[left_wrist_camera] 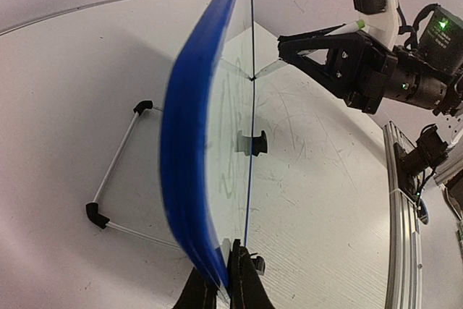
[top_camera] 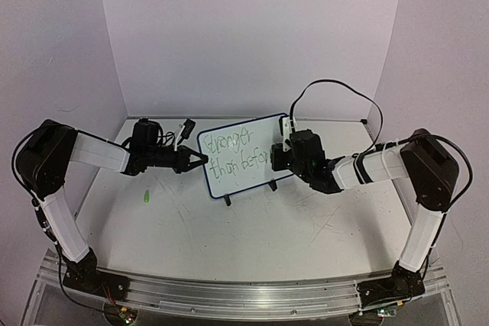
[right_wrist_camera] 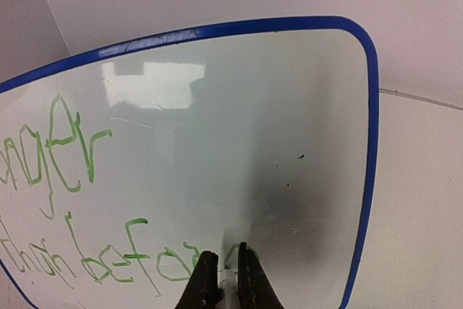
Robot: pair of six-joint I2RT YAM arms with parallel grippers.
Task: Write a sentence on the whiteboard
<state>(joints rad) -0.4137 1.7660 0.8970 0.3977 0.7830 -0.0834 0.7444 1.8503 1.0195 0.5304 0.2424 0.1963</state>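
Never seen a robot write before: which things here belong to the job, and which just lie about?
In the job: whiteboard, sentence, pen in the right tool, left tool clamping the board's edge.
Lying about: small green piece on the table, wire frame behind the board.

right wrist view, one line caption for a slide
Right tool holds a pen against the blue-framed whiteboard at the end of the green sentence's second line.

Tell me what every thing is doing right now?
whiteboard, upright on its feet, pinched at one edge.
sentence, two green lines, reads "Stronger than befor".
left gripper, shut on the whiteboard's edge.
right gripper, shut on the pen.
pen, tip at the second line's end.
green piece, lying loose on the table.
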